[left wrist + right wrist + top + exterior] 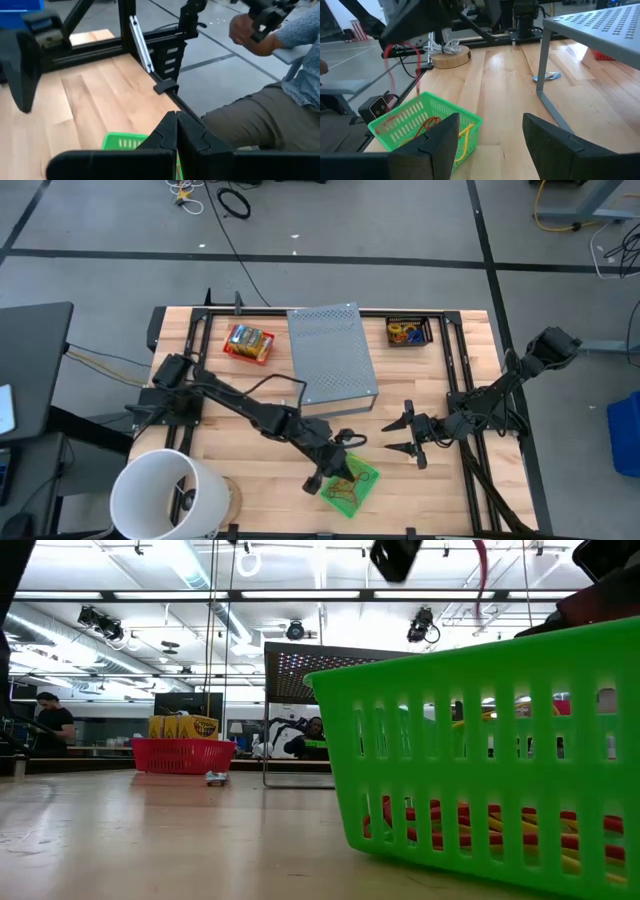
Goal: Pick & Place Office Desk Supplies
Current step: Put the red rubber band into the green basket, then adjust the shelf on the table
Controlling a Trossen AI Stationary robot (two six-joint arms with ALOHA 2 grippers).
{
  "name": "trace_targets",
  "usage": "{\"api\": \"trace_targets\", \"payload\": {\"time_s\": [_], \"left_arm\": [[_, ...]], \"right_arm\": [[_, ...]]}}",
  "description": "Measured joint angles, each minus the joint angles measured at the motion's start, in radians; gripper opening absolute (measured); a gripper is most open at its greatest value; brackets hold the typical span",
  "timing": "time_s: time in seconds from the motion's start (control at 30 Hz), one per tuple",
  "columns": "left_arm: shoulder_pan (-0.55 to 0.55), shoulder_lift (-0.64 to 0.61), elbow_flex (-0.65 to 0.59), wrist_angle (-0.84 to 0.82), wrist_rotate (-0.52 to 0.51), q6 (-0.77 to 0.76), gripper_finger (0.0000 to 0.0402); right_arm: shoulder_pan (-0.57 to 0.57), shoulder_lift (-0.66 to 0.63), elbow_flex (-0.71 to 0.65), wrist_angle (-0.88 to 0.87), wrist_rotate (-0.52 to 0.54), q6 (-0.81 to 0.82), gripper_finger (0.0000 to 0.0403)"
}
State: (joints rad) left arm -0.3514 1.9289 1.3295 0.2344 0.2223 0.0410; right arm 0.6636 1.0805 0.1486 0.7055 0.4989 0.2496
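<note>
Thin red rubber-band loop (395,57) dangling from clenched left tool (318,479), directly above green slatted plastic basket (352,484) holding red and yellow bands (427,125) on pale wooden bench (250,470). Seen dangling from right wrist and low views. Released right tool (405,435) just beside, fingers spread.

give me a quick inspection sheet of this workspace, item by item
surface: wooden table, bare in front of the right arm
job's things: green basket holding rubber bands; red basket with packets; dark tray with coloured bands
clutter: grey perforated box; white bucket
grippers: left gripper shut on a red rubber band, over the green basket; right gripper open, beside it
cables: black cable on the floor
surroundings: seated person beside the table
</note>
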Motion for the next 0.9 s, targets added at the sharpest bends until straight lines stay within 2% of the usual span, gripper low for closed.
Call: {"api": "trace_targets", "payload": {"time_s": [0.27, 0.57, 0.63, 0.8, 0.9], "left_arm": [[0.013, 0.055, -0.001, 0.0, 0.008, 0.019, 0.0014], [0.015, 0.087, -0.004, 0.021, -0.011, 0.013, 0.0085], [0.014, 0.095, -0.006, 0.024, 0.017, 0.041, 0.0107], [0.011, 0.109, -0.006, 0.208, 0.146, 0.088, 0.0158], [0.01, 0.108, -0.005, 0.304, 0.186, 0.083, 0.0177]], "right_arm": [[0.0, 0.0, 0.0, 0.0, 0.0, 0.0, 0.0226], [0.0, 0.0, 0.0, 0.0, 0.0, 0.0, 0.0226], [0.0, 0.0, 0.0, 0.0, 0.0, 0.0, 0.0226], [0.0, 0.0, 0.0, -0.007, 0.0, 0.005, 0.0226], [0.0, 0.0, 0.0, -0.008, 0.0, 0.007, 0.0226]]}}
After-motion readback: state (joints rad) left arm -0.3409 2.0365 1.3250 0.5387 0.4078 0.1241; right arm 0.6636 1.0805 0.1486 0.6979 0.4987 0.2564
